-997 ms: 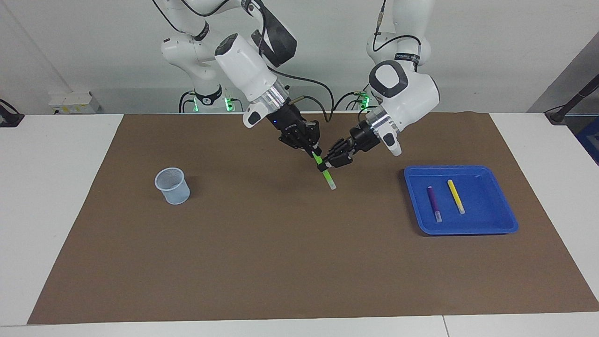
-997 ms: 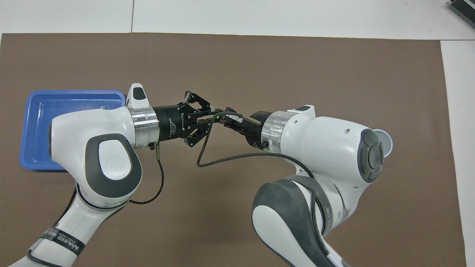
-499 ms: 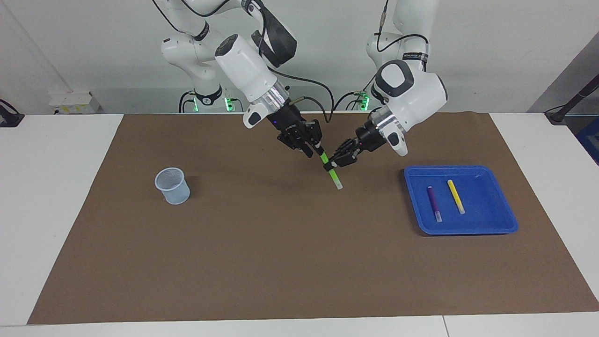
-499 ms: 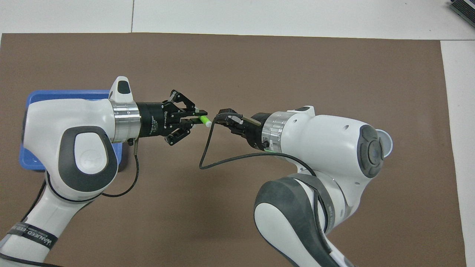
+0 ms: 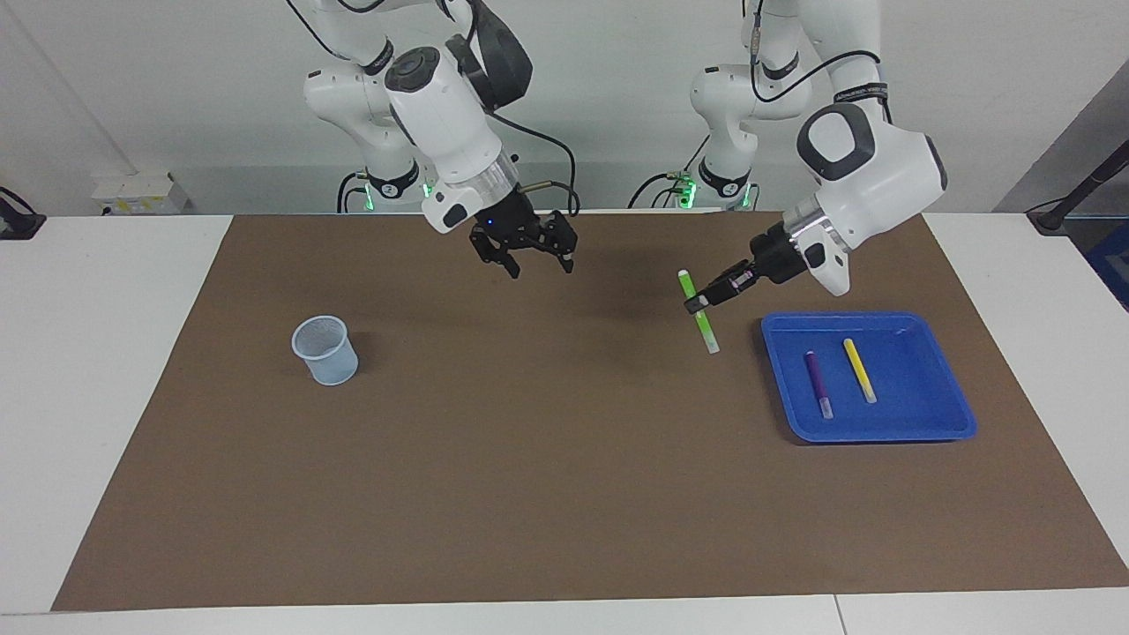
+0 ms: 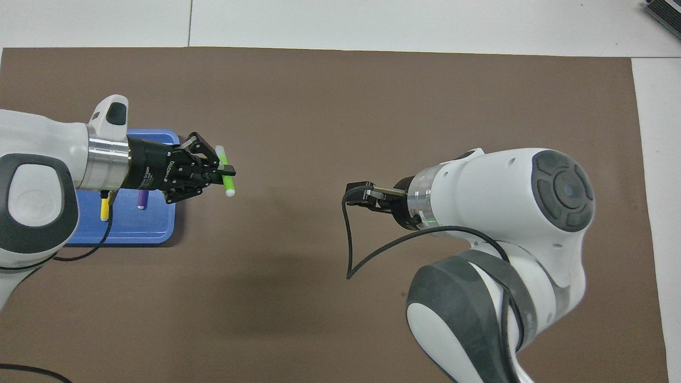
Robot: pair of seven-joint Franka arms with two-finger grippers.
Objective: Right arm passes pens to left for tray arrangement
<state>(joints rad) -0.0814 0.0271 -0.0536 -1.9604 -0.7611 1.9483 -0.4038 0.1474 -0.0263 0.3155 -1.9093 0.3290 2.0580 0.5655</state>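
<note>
Left tool (image 5: pixel 697 306): we see it clamped on the green pen (image 5: pixel 699 311), over the mat beside the tray (image 5: pixel 882 432).
Right tool (image 5: pixel 538 265): fingers spread, empty, over the mat.

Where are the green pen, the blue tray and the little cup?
green pen (image 5: pixel 703 319), facing view, on its green barrel.
blue tray (image 5: pixel 917 386), facing view, on its bare floor.
cup (image 5: pixel 328 355), facing view, on its side wall.

Robot lab, two arms (image 5: pixel 450 106), brown-matted table (image 5: pixel 132 353)
</note>
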